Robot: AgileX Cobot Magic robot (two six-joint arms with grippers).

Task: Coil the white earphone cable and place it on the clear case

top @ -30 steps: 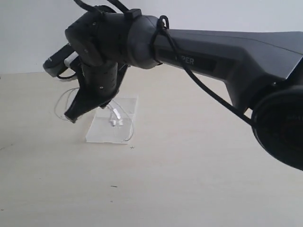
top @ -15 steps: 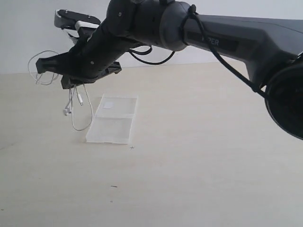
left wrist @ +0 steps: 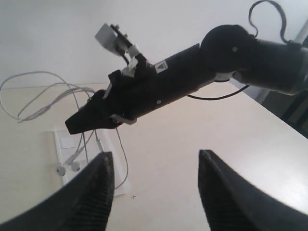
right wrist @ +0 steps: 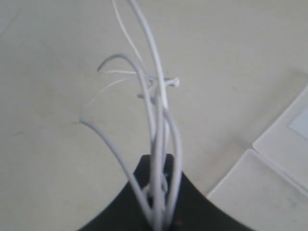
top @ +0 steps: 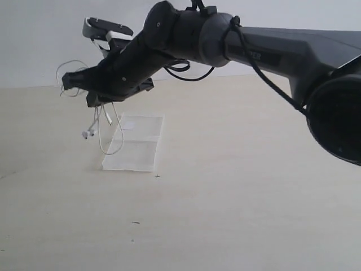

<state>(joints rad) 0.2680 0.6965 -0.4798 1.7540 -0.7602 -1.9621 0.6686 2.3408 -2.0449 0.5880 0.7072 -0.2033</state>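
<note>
My right gripper [top: 69, 81] reaches across to the left of the exterior view and hangs in the air, shut on a bunch of strands of the white earphone cable [right wrist: 157, 108]. Loops stick out past its tip, and a longer loop and the two earbuds [top: 88, 134] dangle below, just left of the clear case [top: 138, 158]. The case lies flat and open on the table, with a white patch on its far panel. My left gripper [left wrist: 155, 156] is open and empty, held above the table and looking at the right gripper [left wrist: 72, 128] and the case [left wrist: 61, 150].
The pale tabletop [top: 237, 203] runs out to the front and right of the case. The right arm's dark body [top: 271, 51] crosses the upper part of the exterior view. A white wall stands behind the table.
The right gripper rose from low over the case with the cable, swung up and left, then came back a little to the right. The earbuds now hang beside the case's left edge.
</note>
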